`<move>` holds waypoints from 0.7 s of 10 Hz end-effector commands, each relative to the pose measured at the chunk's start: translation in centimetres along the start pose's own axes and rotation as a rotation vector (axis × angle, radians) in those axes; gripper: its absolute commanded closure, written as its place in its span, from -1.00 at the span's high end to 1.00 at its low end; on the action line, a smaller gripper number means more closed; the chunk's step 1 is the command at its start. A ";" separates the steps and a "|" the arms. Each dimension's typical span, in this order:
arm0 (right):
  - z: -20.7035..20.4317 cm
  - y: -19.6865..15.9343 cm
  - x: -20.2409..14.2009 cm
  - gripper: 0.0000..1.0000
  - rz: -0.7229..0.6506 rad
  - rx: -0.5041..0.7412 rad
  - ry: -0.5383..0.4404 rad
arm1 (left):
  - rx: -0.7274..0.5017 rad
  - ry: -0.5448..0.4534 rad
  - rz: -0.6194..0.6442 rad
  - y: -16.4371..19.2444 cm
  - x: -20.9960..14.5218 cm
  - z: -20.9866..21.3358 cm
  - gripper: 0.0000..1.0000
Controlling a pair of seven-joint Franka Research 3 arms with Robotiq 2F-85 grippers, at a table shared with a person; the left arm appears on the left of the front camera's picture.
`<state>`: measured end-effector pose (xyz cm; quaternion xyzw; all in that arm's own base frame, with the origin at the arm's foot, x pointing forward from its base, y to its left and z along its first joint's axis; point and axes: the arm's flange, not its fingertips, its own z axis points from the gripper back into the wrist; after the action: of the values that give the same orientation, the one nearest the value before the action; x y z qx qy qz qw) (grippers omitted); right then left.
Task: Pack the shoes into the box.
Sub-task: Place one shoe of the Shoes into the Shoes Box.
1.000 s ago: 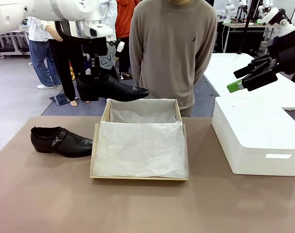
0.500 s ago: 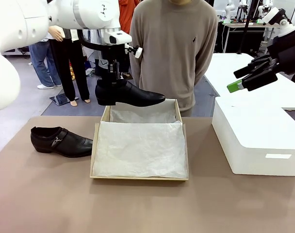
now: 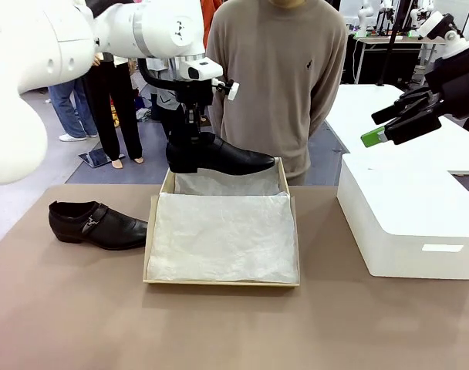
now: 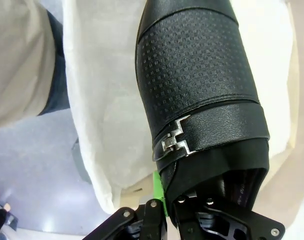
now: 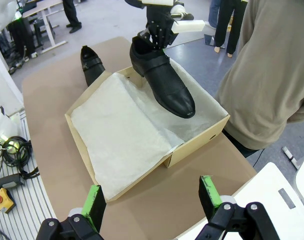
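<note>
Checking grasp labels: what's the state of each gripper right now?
Left gripper: shut on a shoe, over the box.
Right gripper: open, empty.

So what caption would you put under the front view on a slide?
Left gripper holds one black shoe above the tissue-lined box; its mate lies on the table.

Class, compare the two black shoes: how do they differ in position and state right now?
The held shoe hangs in the air, gripped at its heel end by the left tool; the other shoe rests on the table, untouched. The held shoe is over the box's far end; the other shoe lies outside, left of the box. Both are shiny black, toes toward the robot's right.
</note>
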<state>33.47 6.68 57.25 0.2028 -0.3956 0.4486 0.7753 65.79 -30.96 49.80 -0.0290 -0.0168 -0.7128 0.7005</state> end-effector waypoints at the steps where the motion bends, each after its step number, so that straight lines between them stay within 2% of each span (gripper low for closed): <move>1: -0.1 -0.2 0.0 1.00 0.015 0.016 -0.021 | 0.032 0.005 -0.035 0.2 -0.4 -0.6 -1.00; 7: -0.1 -0.2 0.0 1.00 0.015 0.016 -0.021 | 0.033 0.011 -0.120 -0.1 -0.5 -3.8 -1.00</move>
<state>33.47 6.68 57.25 0.2028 -0.3955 0.4487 0.7753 66.67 -31.40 45.80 -0.0166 -0.0235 -0.7479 0.6632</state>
